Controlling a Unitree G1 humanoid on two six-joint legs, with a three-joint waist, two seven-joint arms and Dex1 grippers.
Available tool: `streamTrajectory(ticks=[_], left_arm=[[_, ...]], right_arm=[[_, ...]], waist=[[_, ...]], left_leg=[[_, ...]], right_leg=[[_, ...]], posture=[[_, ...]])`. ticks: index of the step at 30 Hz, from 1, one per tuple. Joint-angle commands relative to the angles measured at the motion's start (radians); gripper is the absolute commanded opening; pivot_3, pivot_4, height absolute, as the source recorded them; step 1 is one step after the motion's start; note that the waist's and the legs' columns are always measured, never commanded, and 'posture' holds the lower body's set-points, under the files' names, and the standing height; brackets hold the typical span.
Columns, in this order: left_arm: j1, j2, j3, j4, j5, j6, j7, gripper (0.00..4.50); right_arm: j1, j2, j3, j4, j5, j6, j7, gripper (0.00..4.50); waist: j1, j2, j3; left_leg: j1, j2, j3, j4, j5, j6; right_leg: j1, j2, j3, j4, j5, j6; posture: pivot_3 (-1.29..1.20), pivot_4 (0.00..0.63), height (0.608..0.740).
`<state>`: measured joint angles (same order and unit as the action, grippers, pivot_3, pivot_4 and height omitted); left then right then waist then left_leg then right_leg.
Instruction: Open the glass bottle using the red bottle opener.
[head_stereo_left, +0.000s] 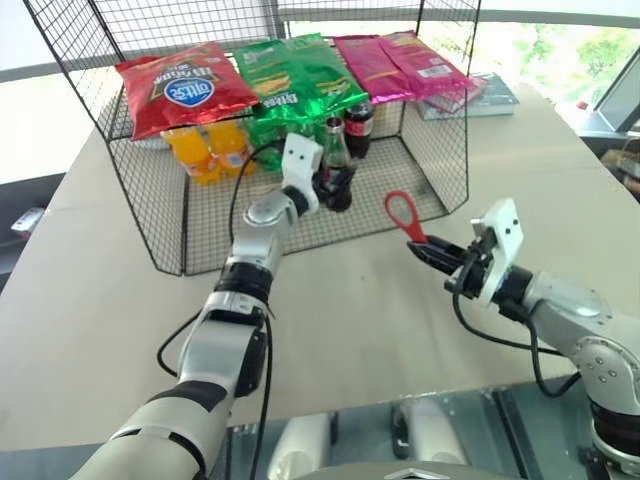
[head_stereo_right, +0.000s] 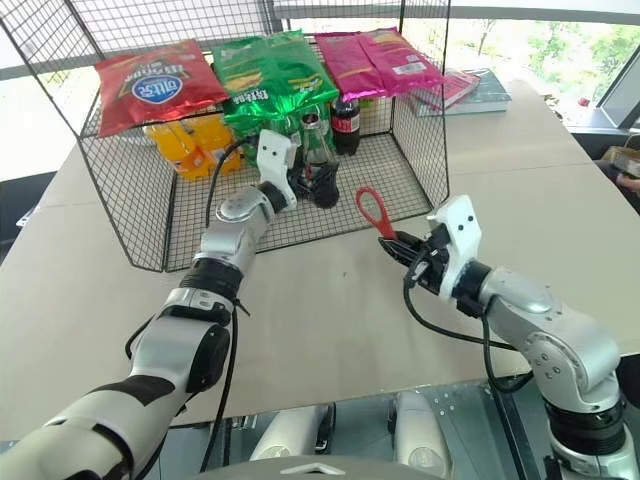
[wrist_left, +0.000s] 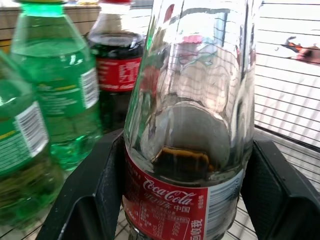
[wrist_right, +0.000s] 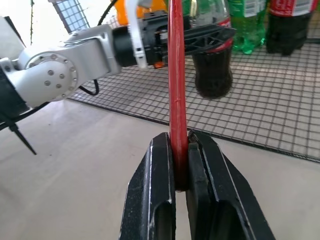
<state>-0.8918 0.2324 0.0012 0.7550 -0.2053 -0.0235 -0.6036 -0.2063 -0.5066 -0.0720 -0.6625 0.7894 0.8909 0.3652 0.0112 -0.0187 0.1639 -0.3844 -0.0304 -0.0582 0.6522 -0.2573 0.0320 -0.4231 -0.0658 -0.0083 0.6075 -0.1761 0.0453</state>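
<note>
Inside the wire basket (head_stereo_left: 150, 215) on the table (head_stereo_left: 330, 320), you will find the bottle (head_stereo_left: 337, 170) standing upright near the open front edge. Note its slim clear-glass body, narrow clear neck, dark brown drink in the lower part and red label band round the middle; the left wrist view shows white lettering on that label. Behind it stand a squatter dark cola bottle (head_stereo_left: 359, 125) and green bottles (wrist_left: 45, 110), with orange bottles (head_stereo_left: 208, 150) to the left. Snack bags (head_stereo_left: 185, 90) in red, green and pink lie across the basket's back rim.

Check the left gripper (head_stereo_left: 328, 185): the left arm reaches forward into the basket, roughly level, and its two black fingers (wrist_left: 95, 185) stand one on each side of the bottle at label height, close against the glass. You cannot tell from the pictures whether they already press on it.

Check the right gripper (head_stereo_left: 425, 250): the right arm is held over the bare table in front of the basket, well apart from the bottle, pointing forward and toward the left. Its fingers are clamped on the handle of the opener (head_stereo_left: 403, 215). The opener is flat and red, and its rounded loop head stands upward and slightly forward above the fingertips. In the right wrist view you see it edge-on, rising straight from between the pads.
</note>
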Motion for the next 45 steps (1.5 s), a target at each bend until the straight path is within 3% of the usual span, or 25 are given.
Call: streamTrajectory(ticks=[1, 11, 19, 20, 22, 38, 41, 45], left_arm=[[0.036, 0.013, 0.016, -0.121, -0.046, 0.005, -0.094, 2.58], [0.290, 0.126, -0.058, -0.682, -0.203, 0.309, -0.350, 2.58], [0.450, 0.141, -0.096, -0.795, -0.203, 0.337, -0.363, 2.58], [0.465, 0.145, -0.098, -0.803, -0.211, 0.346, -0.373, 3.63], [0.476, 0.153, -0.103, -0.812, -0.203, 0.336, -0.382, 4.47], [0.431, 0.174, -0.077, -0.836, -0.256, 0.377, -0.398, 4.47], [0.424, 0.171, -0.081, -0.829, -0.253, 0.379, -0.399, 3.22], [0.413, 0.170, -0.082, -0.817, -0.247, 0.377, -0.402, 3.22]], right_arm=[[0.007, -0.013, -0.025, -0.059, -0.013, -0.037, -0.005, 0.00], [0.002, -0.098, 0.057, -0.060, -0.311, -0.270, 0.033, 0.00], [0.006, -0.065, 0.131, -0.020, -0.462, -0.402, 0.040, 0.00], [0.004, -0.058, 0.139, -0.017, -0.473, -0.409, 0.040, 0.00], [-0.001, -0.046, 0.157, -0.008, -0.498, -0.423, 0.041, 0.00], [-0.009, 0.020, 0.224, 0.056, -0.690, -0.567, 0.029, 0.00], [0.008, 0.026, 0.254, 0.073, -0.747, -0.621, 0.028, 0.00], [0.030, 0.034, 0.293, 0.115, -0.833, -0.714, 0.020, 0.00]], waist=[[0.000, 0.000, 0.000], [-0.003, 0.001, 0.000], [-0.001, 0.001, 0.000], [-0.001, 0.001, 0.000], [-0.001, 0.001, 0.000], [0.000, 0.001, 0.000], [0.000, 0.001, 0.000], [0.000, 0.001, 0.000]], left_leg=[[0.000, 0.000, 0.000, 0.000, 0.000, 0.000], [0.000, 0.001, -0.001, 0.000, 0.000, 0.000], [0.001, 0.001, 0.000, 0.000, 0.000, 0.000], [0.001, 0.001, 0.000, 0.000, 0.000, 0.000], [0.001, 0.001, 0.000, 0.000, 0.000, 0.000], [0.002, 0.000, 0.000, 0.001, 0.000, 0.000], [0.002, 0.000, 0.000, 0.001, 0.000, 0.000], [0.002, 0.000, 0.000, 0.001, 0.000, 0.000]], right_leg=[[0.000, 0.000, 0.000, 0.000, 0.000, 0.000], [0.000, 0.000, 0.001, 0.000, -0.001, 0.001], [0.000, 0.000, 0.001, 0.001, -0.001, 0.000], [0.000, 0.000, 0.001, 0.001, -0.001, 0.000], [0.000, 0.000, 0.002, 0.001, -0.001, 0.000], [0.000, 0.000, 0.002, 0.001, -0.001, 0.000], [0.000, 0.000, 0.002, 0.001, -0.001, 0.000], [0.000, 0.000, 0.002, 0.001, -0.001, 0.000]], posture=[[0.00, 0.150, 0.740], [0.00, 0.150, 0.740], [0.00, 0.150, 0.740], [0.00, 0.150, 0.740], [0.00, 0.150, 0.740], [0.00, 0.150, 0.740], [0.00, 0.150, 0.740], [0.00, 0.150, 0.740]])
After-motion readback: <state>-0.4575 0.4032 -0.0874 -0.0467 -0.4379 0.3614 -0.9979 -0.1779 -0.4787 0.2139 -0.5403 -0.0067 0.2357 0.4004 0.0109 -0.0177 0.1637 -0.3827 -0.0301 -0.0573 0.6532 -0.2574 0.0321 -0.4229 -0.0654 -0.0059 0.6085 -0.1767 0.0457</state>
